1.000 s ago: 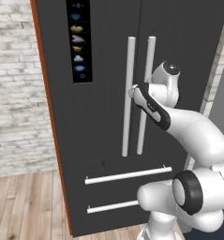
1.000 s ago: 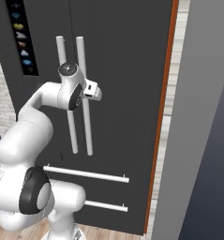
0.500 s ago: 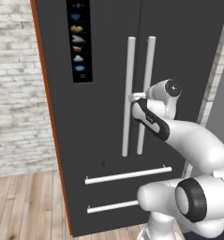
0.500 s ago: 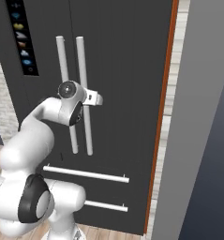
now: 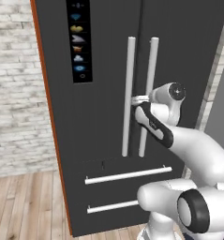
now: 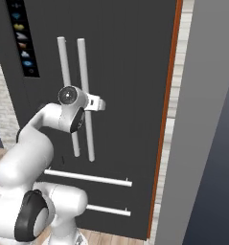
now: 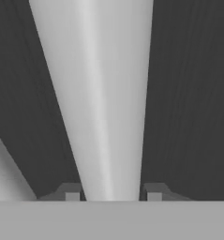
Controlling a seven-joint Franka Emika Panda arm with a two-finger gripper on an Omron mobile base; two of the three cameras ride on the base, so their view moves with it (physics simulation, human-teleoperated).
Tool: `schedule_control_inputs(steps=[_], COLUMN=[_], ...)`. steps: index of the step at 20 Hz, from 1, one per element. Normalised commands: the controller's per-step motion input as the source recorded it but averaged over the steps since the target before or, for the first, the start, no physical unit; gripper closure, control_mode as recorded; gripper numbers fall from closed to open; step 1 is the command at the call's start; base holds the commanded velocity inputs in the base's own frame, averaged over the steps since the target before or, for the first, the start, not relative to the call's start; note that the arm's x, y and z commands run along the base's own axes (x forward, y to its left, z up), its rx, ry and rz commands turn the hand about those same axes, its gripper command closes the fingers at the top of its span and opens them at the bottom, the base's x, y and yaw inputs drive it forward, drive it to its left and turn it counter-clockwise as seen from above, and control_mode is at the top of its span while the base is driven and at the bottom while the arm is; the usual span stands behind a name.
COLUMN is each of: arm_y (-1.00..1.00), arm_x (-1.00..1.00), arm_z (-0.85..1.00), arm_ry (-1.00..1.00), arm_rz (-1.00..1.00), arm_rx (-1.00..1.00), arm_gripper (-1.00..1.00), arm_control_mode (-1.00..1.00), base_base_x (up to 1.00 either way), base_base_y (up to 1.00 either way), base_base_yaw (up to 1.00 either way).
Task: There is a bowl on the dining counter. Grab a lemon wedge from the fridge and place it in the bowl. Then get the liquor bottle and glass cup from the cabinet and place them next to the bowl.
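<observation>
The two-finger gripper (image 7: 113,192) straddles the right-hand long pale bar handle (image 5: 148,93) of the tall dark grey fridge (image 5: 104,140), partway up the bar; dark fingers (image 7: 71,192) sit close on both sides, apparently gripping. Risk: an off-arc pull could slip them off the smooth bar.

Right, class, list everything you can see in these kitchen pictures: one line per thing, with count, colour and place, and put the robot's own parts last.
fridge: one, dark grey, fills the middle, right door slightly ajar.
bar handles: two, pale, upright, side by side on the fridge doors.
icon panel: one, black with small coloured icons, upper left door.
drawer handles: two, pale, level, on the lower fridge front.
brick wall: one, whitish, left of the fridge.
wood floor: one, light brown, at the fridge's foot.
arm: one, white with dark joints.
gripper: one, dark tips either side of the right-hand bar handle.
</observation>
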Motion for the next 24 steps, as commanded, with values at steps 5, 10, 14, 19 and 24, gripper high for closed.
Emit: schedule_control_inputs(steps=[5, 10, 14, 19, 24], arm_y=[-0.47, -0.46, -0.5, -0.35, 0.0], arm_x=[-1.0, -1.0, -1.0, -0.71, 0.0], arm_z=[-0.01, 0.01, 0.11, -0.01, 0.0], arm_ry=[-0.12, -0.02, 0.0, 0.09, 0.1], arm_rz=[-0.01, -0.07, -0.06, -0.07, -0.02], arm_rx=[0.03, 0.04, 0.01, -0.01, 0.0], arm_gripper=[1.0, 1.0, 1.0, -1.0, -1.0], arm_control_mode=[-1.0, -1.0, -1.0, -1.0, -1.0], base_base_x=[0.0, 0.0, 0.0, 0.0, 0.0], base_base_y=[0.0, 0.0, 0.0, 0.0, 0.0], base_base_yaw=[0.0, 0.0, 0.0, 0.0, 0.0])
